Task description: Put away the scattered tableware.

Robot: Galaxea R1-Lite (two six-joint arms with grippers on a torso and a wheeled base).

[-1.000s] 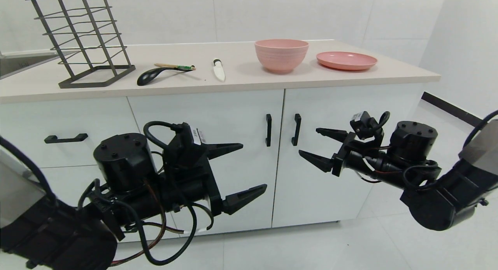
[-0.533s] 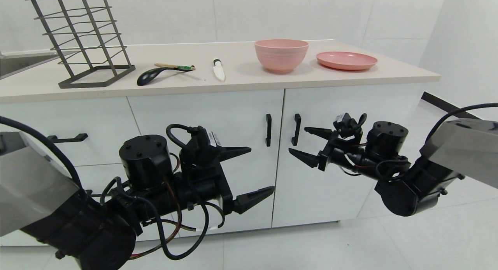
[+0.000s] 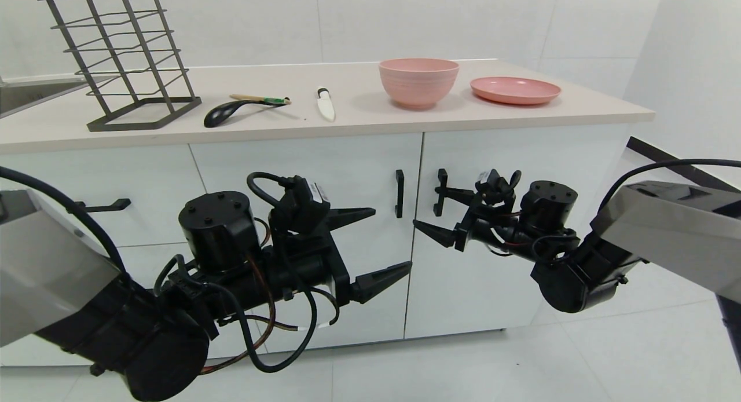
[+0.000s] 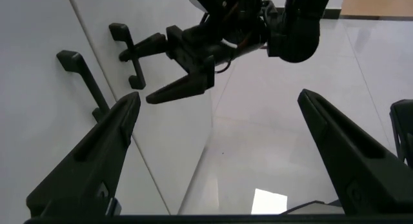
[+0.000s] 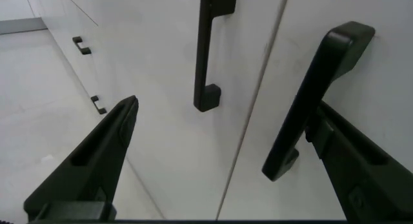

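Observation:
On the counter point(image 3: 347, 121) lie a black spoon point(image 3: 223, 112), a wooden stick with a green band point(image 3: 260, 99), a white knife point(image 3: 326, 104), a pink bowl point(image 3: 418, 81) and a pink plate point(image 3: 515, 90). A black wire rack point(image 3: 124, 54) stands at the counter's left. Both arms hang below the counter, in front of the white cabinet doors. My left gripper point(image 3: 392, 238) point(image 4: 218, 98) is open and holds nothing. My right gripper point(image 3: 429, 208) point(image 5: 226, 108) is open at the right door's black handle point(image 3: 441, 192) point(image 5: 310, 108), which sits just inside one finger.
The left door's handle point(image 3: 399, 193) point(image 5: 208, 50) is beside the right one. A drawer pull point(image 3: 98, 205) is farther left and a sink point(image 3: 35, 92) lies at the counter's far left. White tiled floor point(image 3: 521, 361) spreads out below.
My right gripper has moved left until it reached the right door's handle. The left arm has shifted a little right. Both grippers stayed open.

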